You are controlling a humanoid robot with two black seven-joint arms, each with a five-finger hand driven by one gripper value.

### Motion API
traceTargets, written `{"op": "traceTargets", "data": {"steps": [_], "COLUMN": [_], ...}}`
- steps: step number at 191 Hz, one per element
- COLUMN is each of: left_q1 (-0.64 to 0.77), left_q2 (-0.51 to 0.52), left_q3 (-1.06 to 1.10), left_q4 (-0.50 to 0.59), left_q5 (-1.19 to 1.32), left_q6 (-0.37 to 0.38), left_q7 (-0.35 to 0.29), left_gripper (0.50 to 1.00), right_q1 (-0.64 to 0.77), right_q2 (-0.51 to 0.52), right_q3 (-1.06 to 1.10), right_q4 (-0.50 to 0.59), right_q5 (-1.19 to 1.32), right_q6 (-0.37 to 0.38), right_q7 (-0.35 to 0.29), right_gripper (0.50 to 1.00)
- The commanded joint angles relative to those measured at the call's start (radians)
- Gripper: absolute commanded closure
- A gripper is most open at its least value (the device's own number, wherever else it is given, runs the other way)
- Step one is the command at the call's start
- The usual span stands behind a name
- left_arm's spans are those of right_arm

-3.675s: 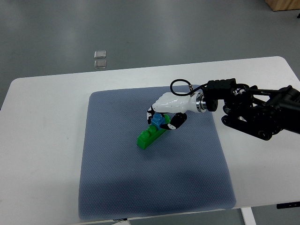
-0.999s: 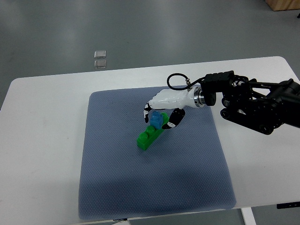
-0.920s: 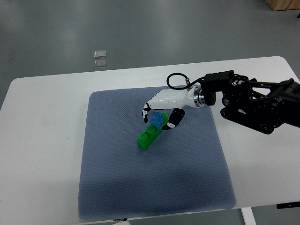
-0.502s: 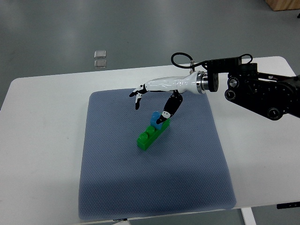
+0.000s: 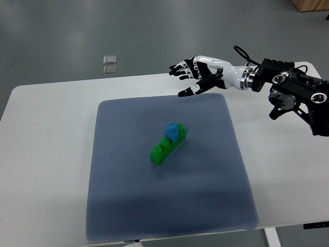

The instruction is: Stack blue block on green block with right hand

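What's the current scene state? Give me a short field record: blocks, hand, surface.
blue block: sits on top of the green block, at its far end
green block: lies diagonally on the mat, near its middle
right hand: open, fingers spread, holds nothing, over the mat's far edge, apart from the blocks
left hand: not in view
mat: grey-blue, on the white table
stack: looks done
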Motion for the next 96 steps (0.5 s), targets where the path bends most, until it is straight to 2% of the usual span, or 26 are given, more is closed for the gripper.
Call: {"op": "traceTargets", "data": {"steps": [1, 36, 56, 96], "left_q1": [0.000, 0.000, 0.000, 0.000], "left_q2": [0.000, 0.000, 0.000, 0.000], "left_q3": [0.000, 0.000, 0.000, 0.000], "left_q4": [0.000, 0.000, 0.000, 0.000], "left_q5": [0.000, 0.000, 0.000, 0.000], "left_q6": [0.000, 0.000, 0.000, 0.000], "left_q7": [0.000, 0.000, 0.000, 0.000], "left_gripper": [0.500, 0.500, 0.500, 0.500], "right_q1": [-0.032, -0.091, -0.107, -0.132], "right_q2": [0.004, 0.014, 0.031, 0.047], "right_q3": [0.000, 0.020, 0.029, 0.031], "right_q4": [-0.049, -0.118, -0.129, -0.129], "right_q5": [0.193, 0.483, 0.628, 0.693], "right_q6": [0.004, 0.004, 0.004, 0.003], "right_q7": [-0.045, -0.059, -0.091, -0.103], "right_gripper": [0.576, 0.576, 0.576, 0.576]}}
